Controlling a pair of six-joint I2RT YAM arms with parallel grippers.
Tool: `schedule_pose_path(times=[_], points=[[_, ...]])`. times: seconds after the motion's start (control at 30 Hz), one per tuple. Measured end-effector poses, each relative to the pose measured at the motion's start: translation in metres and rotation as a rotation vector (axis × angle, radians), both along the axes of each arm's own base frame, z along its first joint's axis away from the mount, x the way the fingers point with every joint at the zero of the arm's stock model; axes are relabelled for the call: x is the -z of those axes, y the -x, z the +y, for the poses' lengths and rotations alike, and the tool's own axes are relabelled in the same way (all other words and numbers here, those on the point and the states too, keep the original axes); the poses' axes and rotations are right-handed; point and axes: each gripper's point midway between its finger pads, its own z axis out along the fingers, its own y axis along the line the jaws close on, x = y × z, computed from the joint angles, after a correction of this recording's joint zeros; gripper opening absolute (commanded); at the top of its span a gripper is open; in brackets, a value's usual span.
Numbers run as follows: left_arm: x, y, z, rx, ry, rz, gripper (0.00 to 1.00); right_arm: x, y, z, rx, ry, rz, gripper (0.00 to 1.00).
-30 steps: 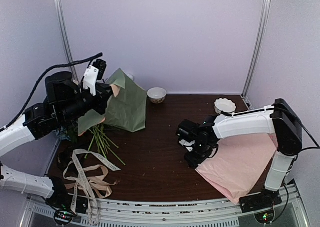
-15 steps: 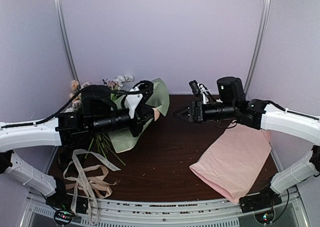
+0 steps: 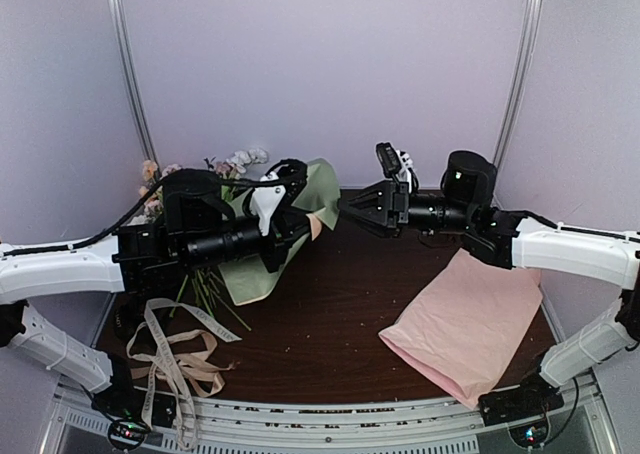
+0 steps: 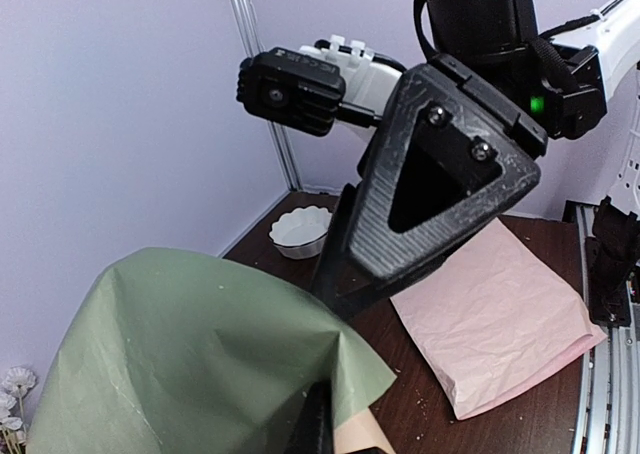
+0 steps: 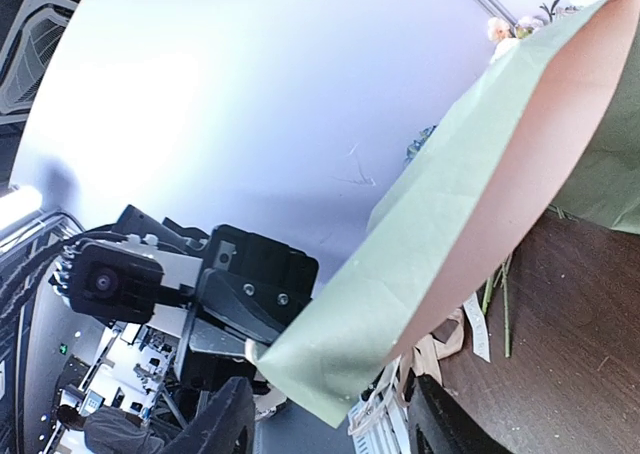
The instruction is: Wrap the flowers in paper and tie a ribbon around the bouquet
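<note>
The olive-green paper [image 3: 322, 186], peach on its other face, hangs folded over the flowers as a loose bouquet. Pale blooms [image 3: 240, 160] show behind it and green stems [image 3: 205, 292] trail out below. My left gripper [image 3: 298, 196] is shut on the paper's upper corner. In the left wrist view the paper [image 4: 190, 354] creases at that gripper [image 4: 330, 414]. My right gripper [image 3: 350, 206] is open, just right of the corner and pointing at it. In the right wrist view the paper's corner [image 5: 330, 344] sits between the spread fingers of the right gripper [image 5: 330, 399]. The cream lettered ribbon [image 3: 200, 319] lies at the front left.
A plain pink sheet [image 3: 470, 319] lies on the dark table [image 3: 330, 304] at the right. A tan ribbon [image 3: 195, 372] is tangled with the cream one near the front edge. A small white scalloped bowl [image 4: 300, 232] stands at the back.
My left arm shifted the paper a little to the right. My right arm rose off the pink sheet and reached left to the paper's corner, its jaws open as wide as before.
</note>
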Motion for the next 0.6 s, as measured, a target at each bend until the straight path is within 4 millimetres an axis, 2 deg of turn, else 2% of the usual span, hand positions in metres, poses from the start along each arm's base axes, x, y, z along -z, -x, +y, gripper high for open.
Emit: schedule_pose_path(times=[0.13,0.27,0.33,0.47,0.6], points=[[0.0,0.0,0.0,0.0,-0.001,-0.001,0.0,-0.007,-0.001,0.003,-0.012,-0.035,0.004,0.53],[0.0,0.0,0.0,0.0,-0.001,-0.001,0.0,-0.004,-0.004,0.009,-0.028,-0.041,0.029,0.52],[0.0,0.0,0.0,0.0,-0.001,-0.001,0.0,-0.003,-0.003,0.012,-0.037,-0.041,0.041,0.43],[0.0,0.0,0.0,-0.001,-0.005,-0.005,0.0,-0.011,-0.001,0.015,-0.058,-0.058,0.036,0.2],[0.001,-0.001,0.001,-0.004,-0.012,-0.011,0.0,-0.016,0.001,0.015,-0.065,-0.066,0.019,0.07]])
